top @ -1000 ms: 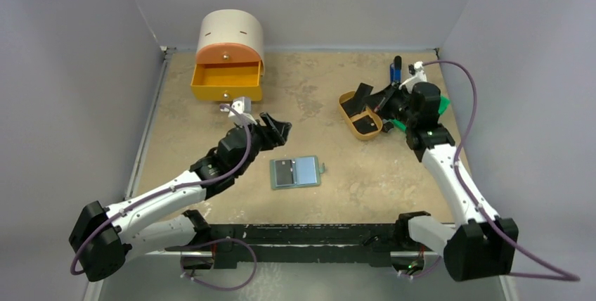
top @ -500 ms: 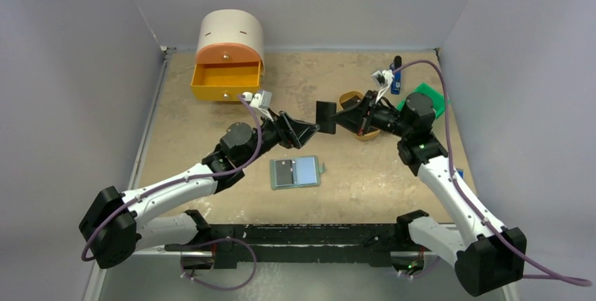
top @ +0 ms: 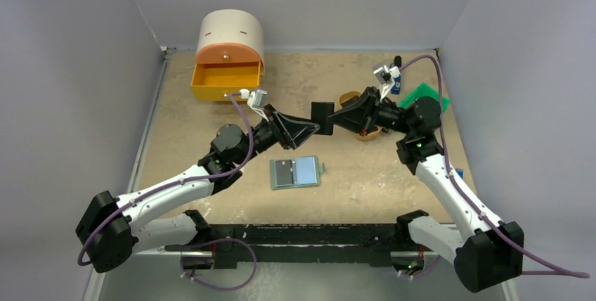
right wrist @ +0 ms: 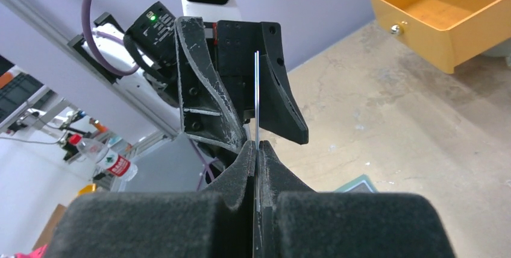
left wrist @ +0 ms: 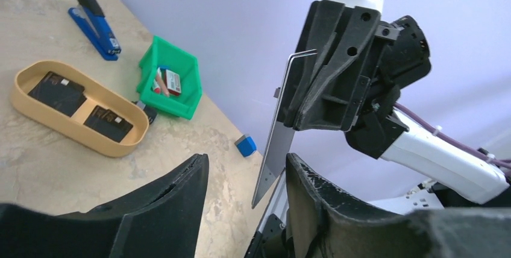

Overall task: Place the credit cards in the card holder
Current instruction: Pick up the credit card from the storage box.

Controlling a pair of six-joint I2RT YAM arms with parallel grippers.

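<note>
Pinching credit card (top: 322,113) by one edge, right pincer (top: 334,119) closed, left pincer (top: 315,129) parted around free edge

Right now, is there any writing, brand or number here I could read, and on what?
No text is readable in any view.
Red label on the bottle in the background: too blurred.
Red-and-white packet in the green bin: too small.
Pale marks on the credit cards in the tan tray: too small.

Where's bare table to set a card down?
Back centre, between the drawer and the tray; also front right, beside the card holder. Crowded at back right: tray, bin, stapler.
</note>
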